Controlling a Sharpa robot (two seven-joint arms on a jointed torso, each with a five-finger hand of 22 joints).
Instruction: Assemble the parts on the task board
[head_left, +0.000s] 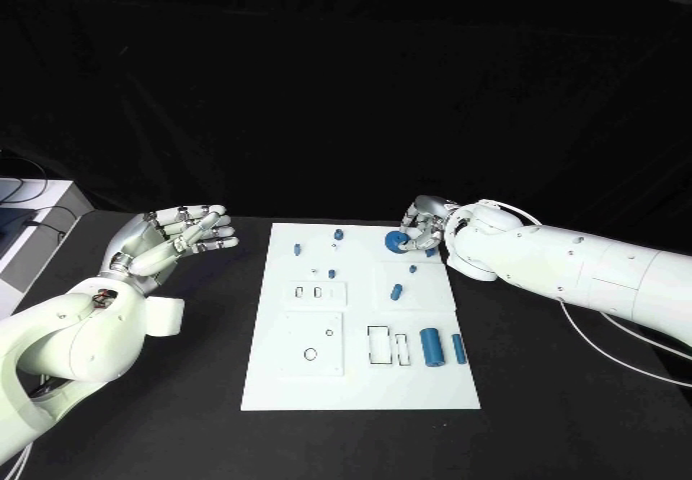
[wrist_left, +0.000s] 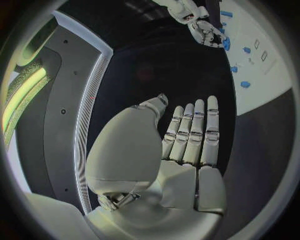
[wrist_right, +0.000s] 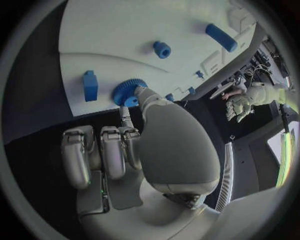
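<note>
Task board (head_left: 289, 385): smooth matt white plastic. Blue gear (wrist_right: 128, 91) w/ ridged rim, matt plastic. Table (head_left: 144, 420): matt black cloth. Left hand (wrist_left: 187, 145): satin metal-look.

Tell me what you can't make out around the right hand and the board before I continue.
- Head view: whether the right hand grips the blue gear or only touches it; its fingers cover the contact.
- Right wrist view: the gear is half hidden behind the thumb.
- Head view: small blue parts on the task board are too small to identify.
- Left hand: open, empty.
</note>
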